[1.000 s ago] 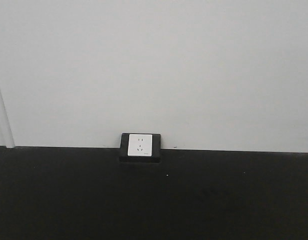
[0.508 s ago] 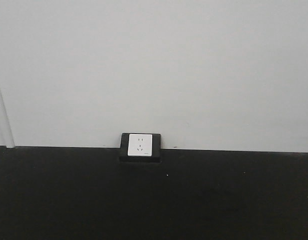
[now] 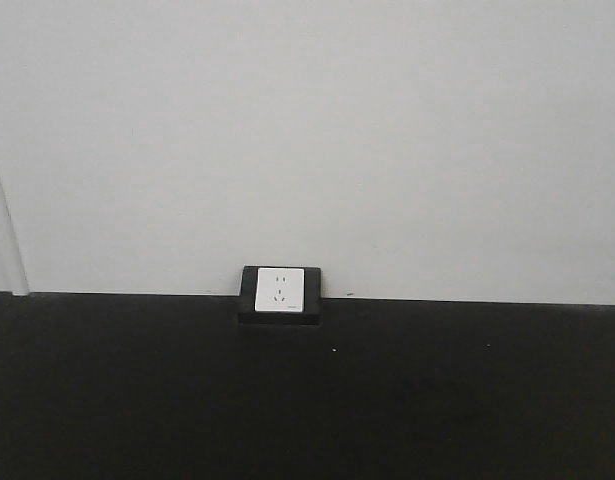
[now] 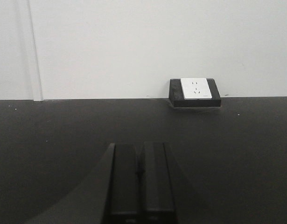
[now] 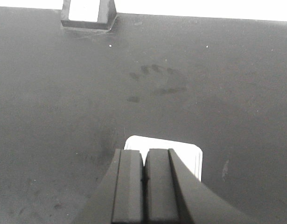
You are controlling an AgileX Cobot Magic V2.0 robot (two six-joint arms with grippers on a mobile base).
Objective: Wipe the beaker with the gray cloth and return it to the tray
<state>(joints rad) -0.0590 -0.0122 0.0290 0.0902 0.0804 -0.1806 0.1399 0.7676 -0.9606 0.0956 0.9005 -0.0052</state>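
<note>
With your left gripper [image 4: 141,186] pressed together over the bare black table [image 4: 50,140] and your right gripper [image 5: 144,186] likewise closed above a white tray [image 5: 190,151], no beaker or cloth shows, so you must first find them.

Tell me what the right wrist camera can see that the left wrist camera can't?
Only the right wrist view shows a flat white rectangular tray lying on the black tabletop just past the right tool, and a faint handprint smudge on the surface. Only the left wrist view shows the left tool and a wide stretch of white wall. Both show a shut tool, the black tabletop and the white wall socket at its back edge. Neither shows a beaker or cloth.
</note>
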